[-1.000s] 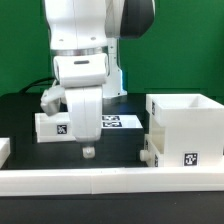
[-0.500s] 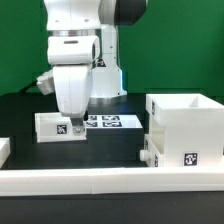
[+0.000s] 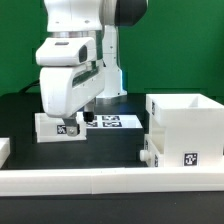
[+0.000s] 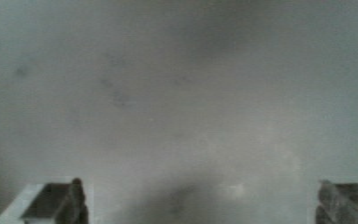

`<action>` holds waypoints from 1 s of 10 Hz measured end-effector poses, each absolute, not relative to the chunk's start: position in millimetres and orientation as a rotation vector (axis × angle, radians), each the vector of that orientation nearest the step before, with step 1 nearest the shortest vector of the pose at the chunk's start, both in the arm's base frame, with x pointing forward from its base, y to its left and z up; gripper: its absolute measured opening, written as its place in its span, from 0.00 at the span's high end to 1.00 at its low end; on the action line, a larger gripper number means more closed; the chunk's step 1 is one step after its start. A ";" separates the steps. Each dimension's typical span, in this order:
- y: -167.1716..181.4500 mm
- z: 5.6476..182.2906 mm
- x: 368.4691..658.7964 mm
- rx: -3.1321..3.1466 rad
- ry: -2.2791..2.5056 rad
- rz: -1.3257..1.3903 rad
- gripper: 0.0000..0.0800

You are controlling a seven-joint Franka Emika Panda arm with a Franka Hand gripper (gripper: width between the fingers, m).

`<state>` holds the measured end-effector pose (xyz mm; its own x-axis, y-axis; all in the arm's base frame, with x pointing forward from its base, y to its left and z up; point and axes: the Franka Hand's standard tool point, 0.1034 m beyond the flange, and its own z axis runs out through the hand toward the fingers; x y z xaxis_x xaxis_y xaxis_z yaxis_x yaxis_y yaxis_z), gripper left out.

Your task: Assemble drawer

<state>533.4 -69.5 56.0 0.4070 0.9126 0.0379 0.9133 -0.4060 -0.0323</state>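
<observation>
— Condition of the gripper?
— The gripper is found released. In the wrist view its fingers are seen spread wide, with only a blurred grey surface between them. Nothing is grasped.
— Location of the drawer parts?
— The small tray is recorded at centre left of the exterior frame, behind the gripper; contact cannot be told. The casing is noted at right, well apart, behind the border rail.

Exterior view bright, evenly lit, fairly sharp, wrist view dim, grey, heavily blurred (nothing in focus)
</observation>
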 end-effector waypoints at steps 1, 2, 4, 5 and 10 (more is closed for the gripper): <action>-69.8 56.2 533.2 -2.653 -1.585 -0.024 0.19; -76.0 58.8 529.5 -2.744 -1.437 -0.065 0.19; -81.9 64.4 505.6 -2.885 -1.181 -0.107 0.19; -80.3 65.7 493.4 -2.959 -0.984 -0.108 0.19; -80.6 66.3 450.2 -3.071 -0.368 -0.108 0.19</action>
<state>450.2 -80.6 66.3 0.9693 0.2342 0.0745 0.2374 -0.9707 -0.0378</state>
